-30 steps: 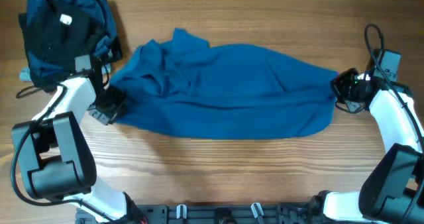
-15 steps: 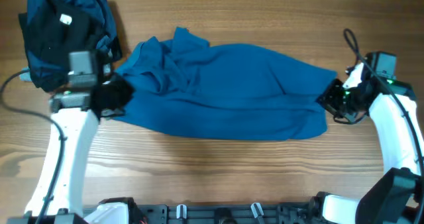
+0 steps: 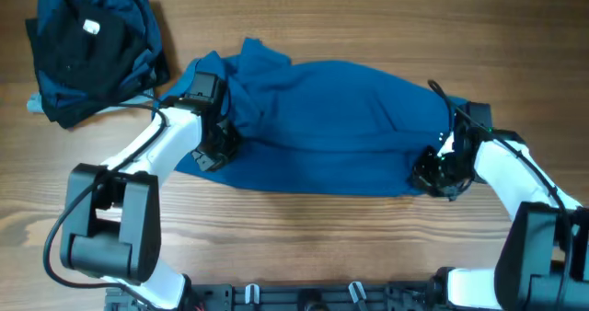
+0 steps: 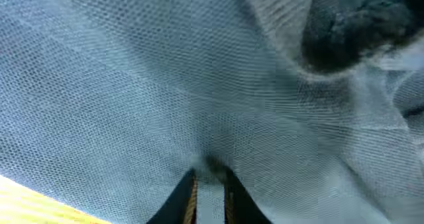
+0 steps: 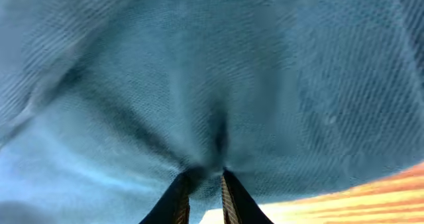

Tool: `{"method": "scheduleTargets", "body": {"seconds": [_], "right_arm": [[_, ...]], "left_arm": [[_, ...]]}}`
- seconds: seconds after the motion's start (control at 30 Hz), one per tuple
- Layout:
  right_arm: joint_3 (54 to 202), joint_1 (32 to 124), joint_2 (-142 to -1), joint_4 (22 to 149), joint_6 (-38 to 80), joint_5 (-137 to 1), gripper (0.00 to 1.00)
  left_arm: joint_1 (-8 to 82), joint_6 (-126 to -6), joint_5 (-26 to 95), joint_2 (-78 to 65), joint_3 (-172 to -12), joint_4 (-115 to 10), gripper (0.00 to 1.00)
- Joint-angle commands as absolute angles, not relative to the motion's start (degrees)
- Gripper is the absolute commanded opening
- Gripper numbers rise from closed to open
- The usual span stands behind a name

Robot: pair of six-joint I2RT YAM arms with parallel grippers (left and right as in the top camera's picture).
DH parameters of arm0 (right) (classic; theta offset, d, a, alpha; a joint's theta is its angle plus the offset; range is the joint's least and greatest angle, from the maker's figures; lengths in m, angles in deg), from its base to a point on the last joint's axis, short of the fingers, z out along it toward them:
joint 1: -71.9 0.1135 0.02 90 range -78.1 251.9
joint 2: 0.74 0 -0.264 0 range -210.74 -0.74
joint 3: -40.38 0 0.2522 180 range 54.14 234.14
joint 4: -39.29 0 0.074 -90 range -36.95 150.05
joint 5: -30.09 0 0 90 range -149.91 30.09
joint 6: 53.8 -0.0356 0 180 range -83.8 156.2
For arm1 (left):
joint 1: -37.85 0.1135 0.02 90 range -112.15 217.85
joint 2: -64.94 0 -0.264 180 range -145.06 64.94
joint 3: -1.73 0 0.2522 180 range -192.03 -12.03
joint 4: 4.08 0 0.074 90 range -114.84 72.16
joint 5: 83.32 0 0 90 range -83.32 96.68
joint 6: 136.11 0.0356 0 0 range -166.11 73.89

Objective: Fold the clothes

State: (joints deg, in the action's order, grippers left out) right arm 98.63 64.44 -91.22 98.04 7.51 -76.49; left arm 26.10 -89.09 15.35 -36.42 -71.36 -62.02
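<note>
Finds a blue garment [image 3: 331, 127] spread crumpled across the middle of the table [image 3: 304, 256], long axis running from 9 to 3 o'clock. Places the left claw [image 3: 213, 150] on the garment's 9 o'clock end, a little toward 8, over the cloth rather than off its edge. Places the right claw [image 3: 433, 175] at the garment's 4 o'clock corner, just beside the lower hem. From the left wrist, shows two dark fingers [image 4: 173, 207] nearly together with no blue mesh weave drawn between them, so not clamped onto the garment. Fills the rest of that view with cloth, save a sliver of yellow wood at 7 o'clock. From the right wrist, shows much the same: fingertips [image 5: 171, 201] close, no blue cloth pulled into the narrow gap, creases fanning up toward 12, so likewise not pinching the garment. Leaves a strip of wood visible there at 5 o'clock. Shows rumpled folds at the garment's 10 o'clock part, with a pointed bit of cloth poking toward 11. Puts a dark pile [image 3: 87, 63] of black and navy clothes at the table's 10 o'clock corner, with a small white label [image 3: 90, 28] on top. Seems to sit just clear of the blue garment, though hard to tell from overhead whether the edges touch.
</note>
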Motion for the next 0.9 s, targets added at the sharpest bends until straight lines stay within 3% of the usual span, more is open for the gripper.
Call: {"method": "scheduleTargets", "body": {"seconds": [0.0,0.07,0.1,0.17,0.37,0.4,0.43,0.47,0.57,0.6,0.63,0.67,0.7,0.8,0.83,0.87], "right_arm": [[98.3,64.6,-93.9,97.3,3.8,-71.8,0.18],[98.3,64.5,-94.1,96.9,3.0,-70.6,0.05],[98.7,64.5,-94.0,97.0,3.0,-69.4,0.04],[99.5,63.6,-94.0,98.0,3.1,-67.1,0.1],[100.3,54.8,-93.9,98.8,7.7,-68.3,0.11],[101.0,53.6,-93.9,99.7,10.2,-70.1,0.21],[101.6,53.0,-93.9,100.3,12.3,-71.2,0.38],[102.3,52.9,-93.9,100.9,13.7,-71.7,0.44],[105.0,52.9,-93.7,103.7,14.1,-71.6,0.49],[106.4,52.9,-93.3,105.3,15.2,-71.6,0.56],[108.0,52.8,-92.8,107.6,15.1,-70.5,0.67],[109.6,52.7,-92.0,110.5,15.1,-68.1,0.88],[109.7,52.5,-91.8,111.7,14.7,-66.8,0.93],[109.5,52.4,-91.8,112.0,13.1,-66.7,0.67],[109.5,52.4,-91.8,111.8,13.1,-66.7,0.56],[109.1,52.4,-91.8,110.9,13.1,-66.8,0.38]], "left_arm": [[26.1,-89.8,11.6,-37.3,-71.3,-62.3,0.17],[26.1,-89.8,11.3,-37.3,-71.3,-62.0,0.17],[26.1,-89.8,11.0,-37.3,-71.3,-61.9,0.17],[26.1,-89.8,9.6,-37.3,-71.3,-61.9,0.17],[26.1,-89.8,8.1,-37.3,-71.3,-61.2,0.18],[26.1,-89.8,8.0,-37.3,-71.3,-60.9,0.18],[26.1,-89.9,8.0,-37.3,-71.3,-60.4,0.18],[26.1,-89.9,8.1,-37.3,-71.3,-59.8,0.18],[26.1,-89.9,8.0,-37.6,-71.3,-58.7,0.18],[26.1,-89.9,8.0,-37.9,-71.3,-58.7,0.18],[26.1,-89.8,8.0,-38.1,-71.3,-58.8,0.18],[26.1,-89.9,7.8,-38.2,-71.3,-58.8,0.18],[26.1,-89.9,7.1,-38.2,-71.3,-58.8,0.18],[27.7,-89.9,6.8,-38.2,-71.3,-58.7,0.19],[28.9,-89.9,6.8,-38.2,-71.3,-58.8,0.19],[30.7,-89.9,6.8,-38.2,-71.3,-58.8,0.18]]}}
